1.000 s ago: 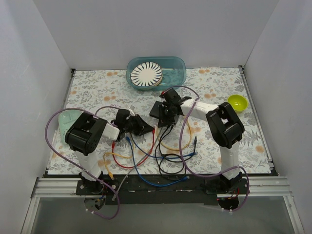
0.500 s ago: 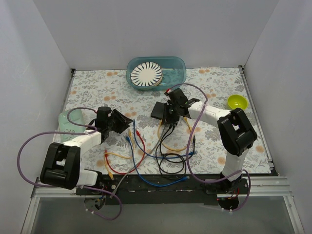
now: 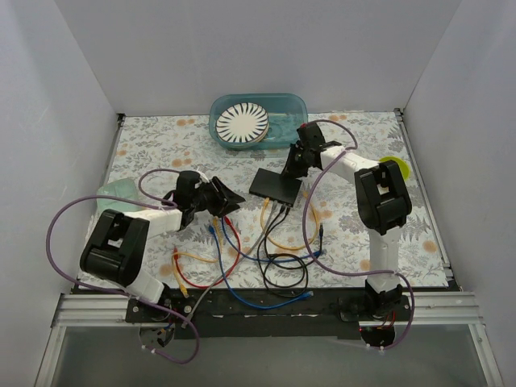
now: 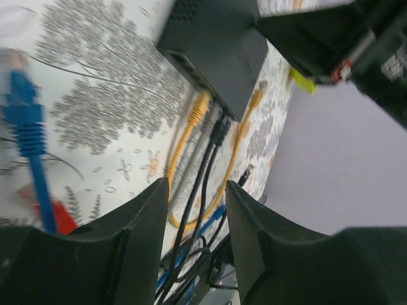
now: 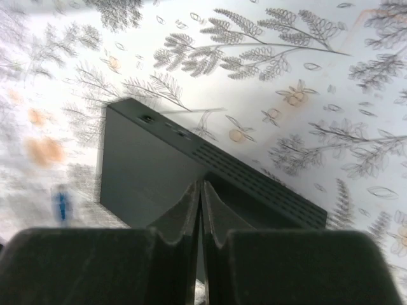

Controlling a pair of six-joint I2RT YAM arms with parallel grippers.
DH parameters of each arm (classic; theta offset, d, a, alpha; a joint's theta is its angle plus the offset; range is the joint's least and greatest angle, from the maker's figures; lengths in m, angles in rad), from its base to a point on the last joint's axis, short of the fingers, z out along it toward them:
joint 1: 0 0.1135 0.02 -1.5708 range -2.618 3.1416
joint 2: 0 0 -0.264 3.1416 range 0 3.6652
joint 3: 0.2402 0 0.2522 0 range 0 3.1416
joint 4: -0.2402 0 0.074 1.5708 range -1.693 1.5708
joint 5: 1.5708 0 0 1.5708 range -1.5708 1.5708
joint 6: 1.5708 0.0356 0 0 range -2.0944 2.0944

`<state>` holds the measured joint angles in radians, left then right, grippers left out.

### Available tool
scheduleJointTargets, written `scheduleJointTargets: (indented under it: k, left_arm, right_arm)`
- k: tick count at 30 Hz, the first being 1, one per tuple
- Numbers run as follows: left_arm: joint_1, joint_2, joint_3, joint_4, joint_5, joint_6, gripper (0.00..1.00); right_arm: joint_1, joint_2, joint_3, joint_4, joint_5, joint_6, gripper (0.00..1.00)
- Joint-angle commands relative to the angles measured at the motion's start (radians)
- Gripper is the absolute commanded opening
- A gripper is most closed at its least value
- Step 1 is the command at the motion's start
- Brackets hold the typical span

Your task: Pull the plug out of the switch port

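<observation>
The switch (image 3: 275, 186) is a flat dark grey box lying mid-table; it also shows in the left wrist view (image 4: 216, 41) and the right wrist view (image 5: 149, 175). Along its near edge sit a yellow plug (image 4: 198, 110), a grey plug (image 4: 220, 129) and two black plugs (image 4: 255, 100). My left gripper (image 3: 230, 198) is open and empty, left of the switch; in its own view the left gripper (image 4: 194, 190) faces the plugs from a short distance. My right gripper (image 3: 293, 167) is shut and empty, at the switch's far right corner; the right wrist view shows its closed gripper tips (image 5: 201, 185) over the switch's top.
A teal basin (image 3: 294, 109) with a striped plate (image 3: 242, 123) stands at the back. A yellow-green bowl (image 3: 397, 167) is on the right, a pale green tray (image 3: 111, 196) on the left. Loose blue (image 4: 24, 124), red, yellow and black cables (image 3: 266, 266) lie tangled toward the front.
My right gripper has moved back and to the right, uncovering the switch's top. My left gripper has swung right, closer to the plugs.
</observation>
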<state>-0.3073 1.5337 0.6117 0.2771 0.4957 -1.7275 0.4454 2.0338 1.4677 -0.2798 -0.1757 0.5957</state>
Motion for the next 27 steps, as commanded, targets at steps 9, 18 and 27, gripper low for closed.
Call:
scheduleJointTargets:
  k: [9,18,27]
  left_arm:
    - [-0.073,0.120,0.069,0.034,0.037,0.022,0.39]
    - [-0.076,0.347,0.172,0.020,0.058,0.054,0.39]
    - [-0.079,0.391,0.155,0.131,0.171,0.089,0.39]
  right_arm:
    - [-0.034,0.170,0.194,-0.058,0.071,0.021,0.11]
    - [-0.011,0.132,0.013,-0.007,0.024,0.010,0.11]
    - [0.029,0.026,-0.136,0.048,-0.021,-0.022,0.11]
